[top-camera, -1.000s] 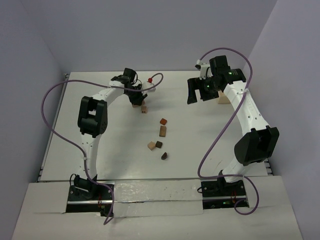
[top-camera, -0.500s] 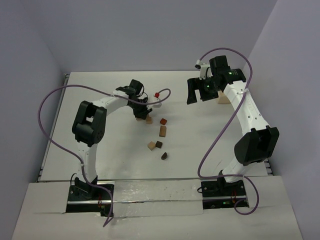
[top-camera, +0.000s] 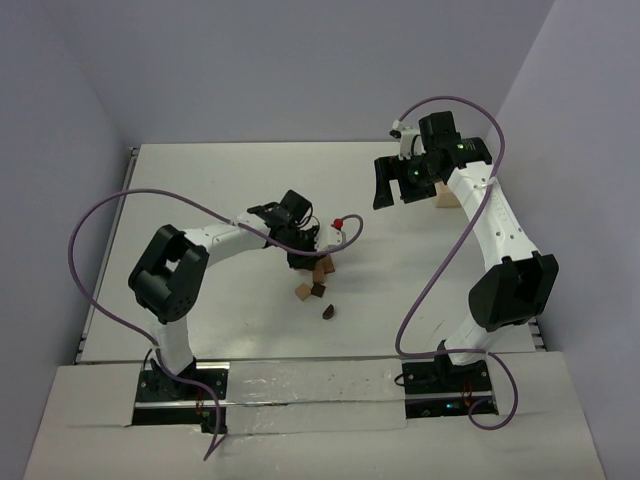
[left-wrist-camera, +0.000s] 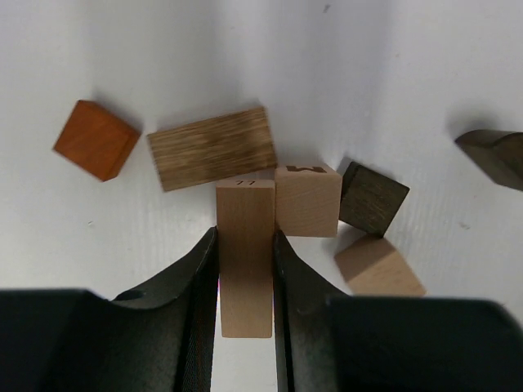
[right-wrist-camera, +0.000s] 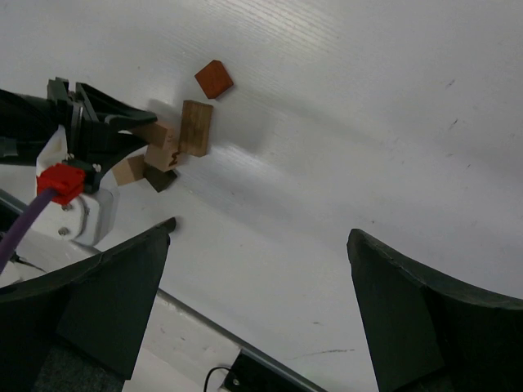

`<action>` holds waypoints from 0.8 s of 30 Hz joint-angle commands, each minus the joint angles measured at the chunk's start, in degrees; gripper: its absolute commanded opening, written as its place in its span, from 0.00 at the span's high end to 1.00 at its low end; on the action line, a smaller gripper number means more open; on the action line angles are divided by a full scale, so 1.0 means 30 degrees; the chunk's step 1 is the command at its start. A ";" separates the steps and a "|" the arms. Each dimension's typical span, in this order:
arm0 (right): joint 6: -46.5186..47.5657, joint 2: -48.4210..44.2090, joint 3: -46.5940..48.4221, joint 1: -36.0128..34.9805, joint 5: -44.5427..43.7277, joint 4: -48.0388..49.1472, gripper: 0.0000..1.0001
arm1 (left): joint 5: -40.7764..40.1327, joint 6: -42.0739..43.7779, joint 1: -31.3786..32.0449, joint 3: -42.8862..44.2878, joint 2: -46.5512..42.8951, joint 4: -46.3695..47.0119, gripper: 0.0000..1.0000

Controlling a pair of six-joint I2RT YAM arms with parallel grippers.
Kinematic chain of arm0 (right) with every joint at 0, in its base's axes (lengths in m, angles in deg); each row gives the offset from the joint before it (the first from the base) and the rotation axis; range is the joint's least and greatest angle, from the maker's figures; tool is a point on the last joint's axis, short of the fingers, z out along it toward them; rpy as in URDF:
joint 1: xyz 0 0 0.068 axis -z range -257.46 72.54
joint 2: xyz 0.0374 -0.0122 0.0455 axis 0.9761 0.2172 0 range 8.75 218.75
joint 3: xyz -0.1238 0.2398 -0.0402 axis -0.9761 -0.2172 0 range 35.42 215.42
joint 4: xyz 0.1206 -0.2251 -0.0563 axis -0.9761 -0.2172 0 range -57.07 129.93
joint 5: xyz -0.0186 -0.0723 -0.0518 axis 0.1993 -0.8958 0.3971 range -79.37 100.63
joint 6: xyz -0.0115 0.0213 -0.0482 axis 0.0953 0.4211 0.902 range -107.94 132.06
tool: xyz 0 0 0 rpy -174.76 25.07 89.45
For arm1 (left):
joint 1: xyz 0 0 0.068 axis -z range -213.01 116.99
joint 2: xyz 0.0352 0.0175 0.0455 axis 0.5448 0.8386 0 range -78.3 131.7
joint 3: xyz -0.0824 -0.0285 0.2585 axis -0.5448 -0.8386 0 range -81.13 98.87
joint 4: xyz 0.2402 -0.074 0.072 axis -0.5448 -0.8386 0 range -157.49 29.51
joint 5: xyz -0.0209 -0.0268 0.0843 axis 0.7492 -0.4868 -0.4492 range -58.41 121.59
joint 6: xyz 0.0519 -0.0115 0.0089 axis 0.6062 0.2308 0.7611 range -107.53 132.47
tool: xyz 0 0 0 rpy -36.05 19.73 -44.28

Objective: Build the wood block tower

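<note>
From above, the left fingers (top-camera: 303, 255) are arriving from the worktop's far left at the loose tower blocks (top-camera: 316, 290) mid-worktop, while the right fingers (top-camera: 397, 182) are hanging wide open far right. At the left wrist, the left pair is clamping a pale block (left-wrist-camera: 245, 237) beside a lettered cube (left-wrist-camera: 307, 200), perhaps starting the stack.

Looks down past two dark fingers (right-wrist-camera: 106, 302), spread wide at the lower corners, onto a white surface (right-wrist-camera: 351, 98). Shows, upper left, a reddish block (right-wrist-camera: 214, 79) lying apart. Below it, a striped brown block (right-wrist-camera: 196, 127) touching a tan block (right-wrist-camera: 161, 135) at the tip of the left gripper (right-wrist-camera: 151, 137), with a dark block (right-wrist-camera: 161, 179) just beside. Catches a red plug (right-wrist-camera: 60, 181) on a purple cable (right-wrist-camera: 24, 224).
</note>
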 commanded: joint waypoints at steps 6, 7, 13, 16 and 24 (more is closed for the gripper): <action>0.0232 -0.0660 0.0384 0.0111 0.0334 -0.0095 0.03 | 0.1180 -0.0940 0.0605 -0.1457 -0.2252 0.0713 1.00; 0.0214 -0.0642 0.0422 0.0111 0.0377 -0.0080 0.03 | 0.1048 -0.0859 0.0603 -0.1526 -0.2653 0.0713 1.00; 0.0261 -0.0601 0.0533 0.0134 0.0780 -0.0140 0.03 | 0.1016 0.0500 -0.0126 -0.0191 -0.3967 -0.1552 0.97; 0.0320 -0.0589 0.0463 0.0111 0.0875 -0.0121 0.02 | 0.1031 0.1589 -0.0846 0.0028 -0.3993 -0.2036 0.97; 0.0394 -0.0469 0.0299 0.0125 0.0840 -0.0083 0.01 | 0.1538 0.3476 -0.2765 0.1441 -0.1569 -0.3227 0.92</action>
